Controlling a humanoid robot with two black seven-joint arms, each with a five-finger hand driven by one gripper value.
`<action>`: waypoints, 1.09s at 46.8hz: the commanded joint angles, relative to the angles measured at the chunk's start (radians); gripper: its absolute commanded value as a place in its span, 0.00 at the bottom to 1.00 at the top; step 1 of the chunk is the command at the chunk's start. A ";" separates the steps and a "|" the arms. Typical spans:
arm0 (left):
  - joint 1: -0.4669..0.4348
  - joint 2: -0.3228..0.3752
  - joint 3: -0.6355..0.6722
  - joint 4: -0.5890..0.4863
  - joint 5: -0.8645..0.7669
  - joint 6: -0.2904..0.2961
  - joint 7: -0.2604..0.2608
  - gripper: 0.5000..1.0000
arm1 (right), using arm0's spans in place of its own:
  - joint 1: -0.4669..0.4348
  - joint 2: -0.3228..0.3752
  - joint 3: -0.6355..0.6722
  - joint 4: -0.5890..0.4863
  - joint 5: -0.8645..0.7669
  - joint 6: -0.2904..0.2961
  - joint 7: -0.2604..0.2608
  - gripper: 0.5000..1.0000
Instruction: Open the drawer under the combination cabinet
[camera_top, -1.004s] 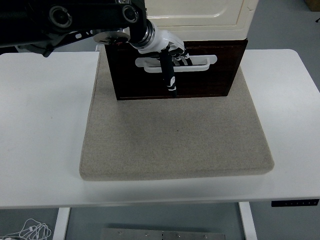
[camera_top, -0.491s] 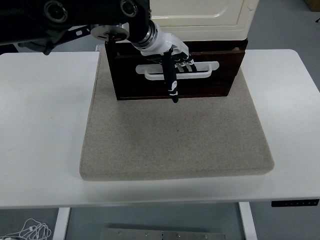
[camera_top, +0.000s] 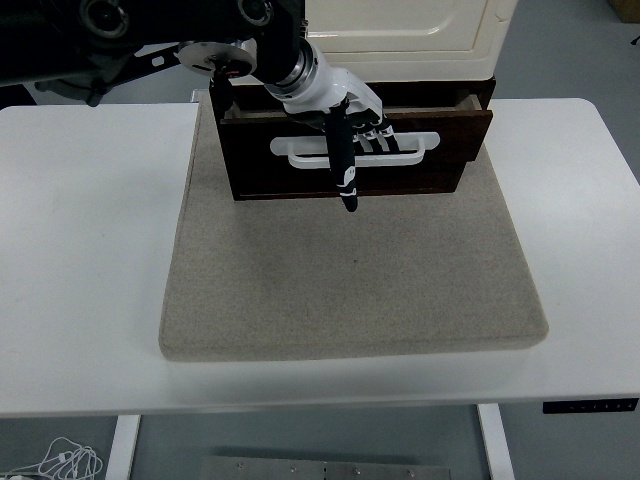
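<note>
A cream cabinet (camera_top: 400, 35) stands at the back of a beige mat (camera_top: 350, 280) on a dark brown base with a drawer (camera_top: 440, 165). The drawer front is pulled out a little toward me, and a dark gap shows along its top. My left hand (camera_top: 355, 135) reaches in from the upper left. Its fingers are hooked behind the white drawer handle (camera_top: 410, 150), with the black thumb pointing down over the drawer front. The right arm does not show.
The mat lies on a white table (camera_top: 90, 250). The left arm (camera_top: 150, 35) crosses the upper left corner above the table. Grey floor shows beyond the table at the upper right.
My left hand has drawn the handle toward me. The drawer front has slid out from the base, opening a gap along its top.
</note>
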 joint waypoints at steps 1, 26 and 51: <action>-0.002 0.000 -0.002 0.000 0.000 -0.009 0.000 1.00 | 0.000 0.000 0.000 0.000 0.000 0.000 0.000 0.85; -0.003 0.003 -0.038 -0.006 0.000 -0.091 0.000 1.00 | 0.000 0.000 0.000 0.000 0.000 0.000 0.000 0.85; -0.005 0.008 -0.060 -0.009 0.000 -0.146 0.000 1.00 | 0.000 0.000 0.000 0.000 0.000 0.000 0.000 0.85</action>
